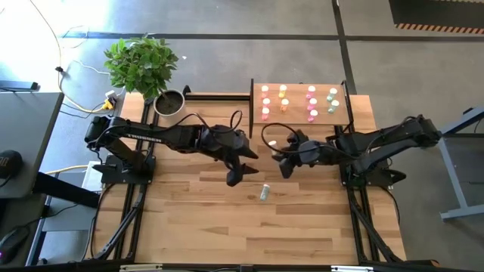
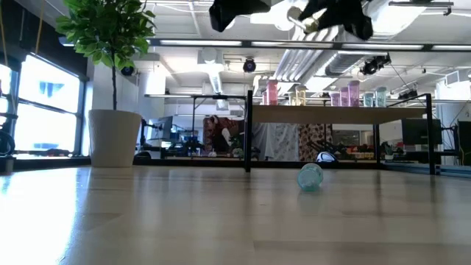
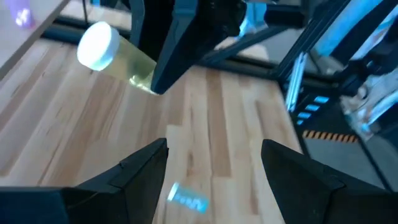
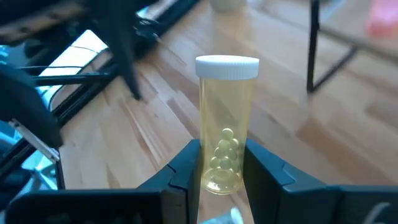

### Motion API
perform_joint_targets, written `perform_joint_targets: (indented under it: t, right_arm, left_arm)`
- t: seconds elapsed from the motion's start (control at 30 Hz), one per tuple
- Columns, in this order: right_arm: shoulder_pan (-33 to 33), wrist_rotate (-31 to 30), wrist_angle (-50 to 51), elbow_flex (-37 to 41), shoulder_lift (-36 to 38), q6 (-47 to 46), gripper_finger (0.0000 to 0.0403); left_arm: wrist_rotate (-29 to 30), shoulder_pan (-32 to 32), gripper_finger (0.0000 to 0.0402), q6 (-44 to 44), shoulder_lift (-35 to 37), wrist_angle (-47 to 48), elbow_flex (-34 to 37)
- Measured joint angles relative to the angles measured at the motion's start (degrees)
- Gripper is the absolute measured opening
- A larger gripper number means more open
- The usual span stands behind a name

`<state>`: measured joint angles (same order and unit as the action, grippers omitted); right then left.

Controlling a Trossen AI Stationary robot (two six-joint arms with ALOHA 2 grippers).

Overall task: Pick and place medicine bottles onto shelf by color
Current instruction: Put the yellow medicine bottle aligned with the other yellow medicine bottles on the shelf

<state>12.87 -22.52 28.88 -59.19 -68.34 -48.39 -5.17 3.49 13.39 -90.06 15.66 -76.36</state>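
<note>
My right gripper (image 4: 222, 177) is shut on a clear yellow bottle (image 4: 225, 124) with a white cap, well above the table; it also shows in the high view (image 1: 283, 155) and the low view (image 2: 331, 15). My left gripper (image 3: 214, 162) is open and empty, raised over the table's middle (image 1: 236, 177). A pale green bottle (image 1: 265, 193) lies on its side on the tabletop below and between the grippers (image 2: 310, 177). The shelf (image 1: 299, 115) stands at the far right and carries several pink, orange, yellow and green bottles upright. My right gripper pinches the yellow bottle's lower end (image 4: 222, 163), near its base, between its two fingers. The body and the white cap (image 4: 227, 66) stick out beyond the fingertips. The bottle is lifted clear of the table, with small pills lying at its base end.
A potted plant (image 1: 144, 68) stands at the table's far left corner. The shelf's black open leg frame faces the table's middle. Bare striped wood lies along the near half of the table (image 1: 227, 227).
</note>
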Motion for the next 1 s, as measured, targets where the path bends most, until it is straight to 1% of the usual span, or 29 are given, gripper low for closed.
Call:
perform_joint_targets:
  t: [0.17, 0.33, 0.6, 0.83, 1.0]
  right_arm:
    - [1.7, -3.7, -1.6, -3.4, 0.2, 8.6, 0.0084]
    - [2.3, -3.8, -1.8, -7.5, 0.2, 16.8, 0.0084]
    - [2.3, -3.8, -1.2, -15.4, 0.2, 29.1, 0.0084]
    - [2.3, -3.2, 3.6, -22.6, 0.2, 34.3, 0.0084]
    - [2.3, -3.1, 4.6, -24.1, 0.3, 35.4, 0.0084]
  left_arm:
    - [-0.5, 1.2, 0.0252, 1.9, 0.0, -4.2, 0.0]
    - [-3.0, 2.9, 0.0252, 5.1, 0.0, -11.2, 0.0]
    - [-3.3, 5.2, 0.0252, 7.7, 0.0, -23.3, 0.0]
    - [-3.3, 5.5, 0.0252, 7.6, 0.0, -34.5, 0.0]
    - [-3.4, 5.5, 0.0252, 7.5, 0.0, -40.3, 0.0]
